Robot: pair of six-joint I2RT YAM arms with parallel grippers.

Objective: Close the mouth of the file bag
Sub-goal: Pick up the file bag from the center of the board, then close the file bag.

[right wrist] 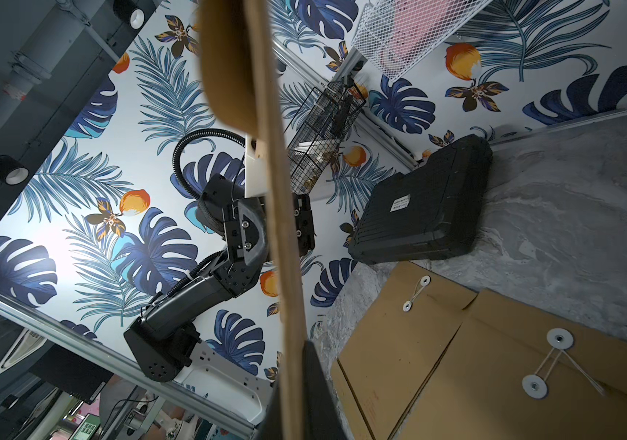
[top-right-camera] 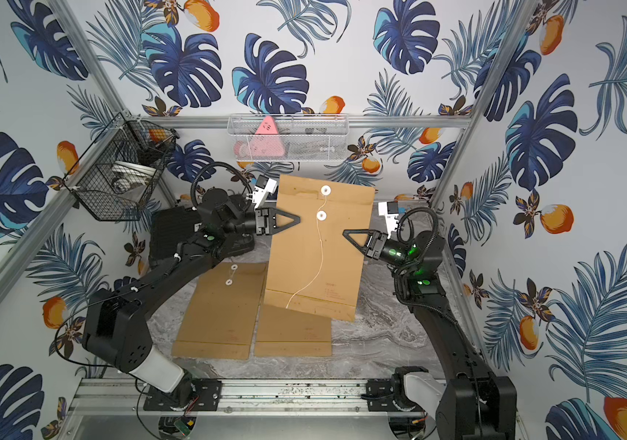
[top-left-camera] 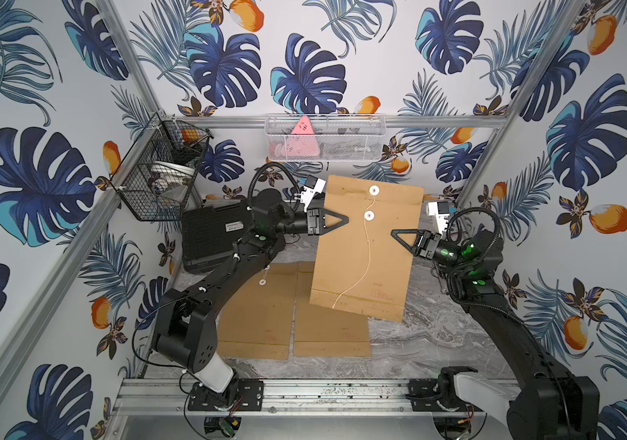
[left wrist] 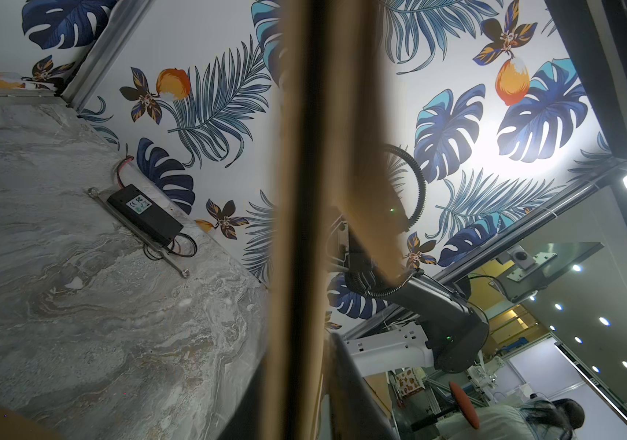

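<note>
Left gripper (top-left-camera: 347,220) pinches the file bag (top-left-camera: 365,263) on its edge nearer the black case (top-left-camera: 211,238), right gripper (top-left-camera: 393,232) the edge away from it, in both top views; the bag hangs aloft beside the case. Left wrist: bag edge-on, close up. Right wrist: same, case beyond.

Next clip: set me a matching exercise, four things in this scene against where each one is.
Things:
1. file bag with the loose string
2. two other file bags
3. black case
4. pink triangular object
Places:
A. in the white mesh basket
B. lying flat on the table, strings wound shut
C. on the table behind the left arm
D. in the air, clamped by the left gripper and right gripper
Pairs: 1-D, 2-B, 3-C, 4-A
</note>
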